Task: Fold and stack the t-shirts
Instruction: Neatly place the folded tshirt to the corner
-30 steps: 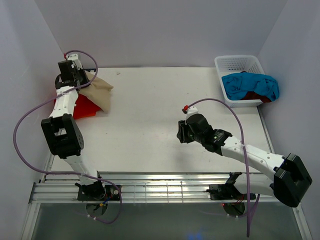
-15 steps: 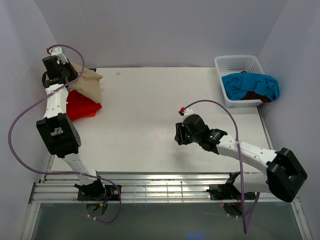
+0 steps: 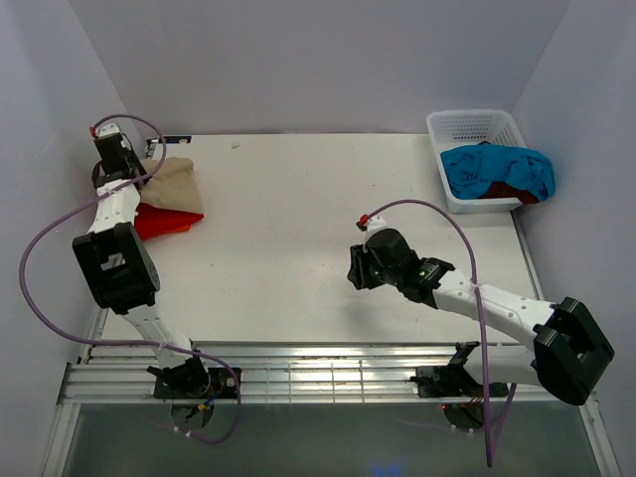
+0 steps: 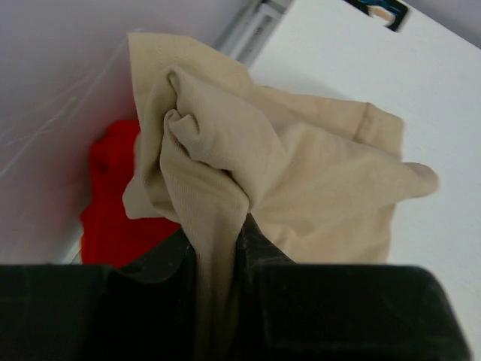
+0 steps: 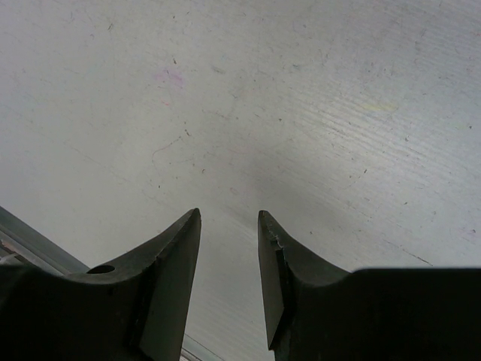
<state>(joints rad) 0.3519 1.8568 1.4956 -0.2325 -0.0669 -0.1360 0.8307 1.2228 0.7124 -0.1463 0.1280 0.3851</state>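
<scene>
My left gripper (image 3: 127, 169) is shut on a bunched fold of the tan t-shirt (image 3: 171, 182) at the table's far left corner; the wrist view shows the cloth (image 4: 285, 165) pinched between the jaws. The tan shirt lies over the bright red t-shirt (image 3: 159, 219), also seen in the left wrist view (image 4: 113, 203). The turquoise-blue t-shirt (image 3: 492, 167) and the dark red one (image 3: 512, 192) lie in the white basket (image 3: 475, 124) at the far right. My right gripper (image 5: 229, 218) is open and empty, low over the bare table (image 5: 301, 113) right of centre.
Purple-grey walls close in the table on the left, back and right. A metal rail frame (image 3: 328, 373) runs along the near edge. Purple cables loop off both arms.
My left gripper has moved left at the far corner with the tan shirt, then lowered it over the red shirt. The right arm has shifted only slightly.
</scene>
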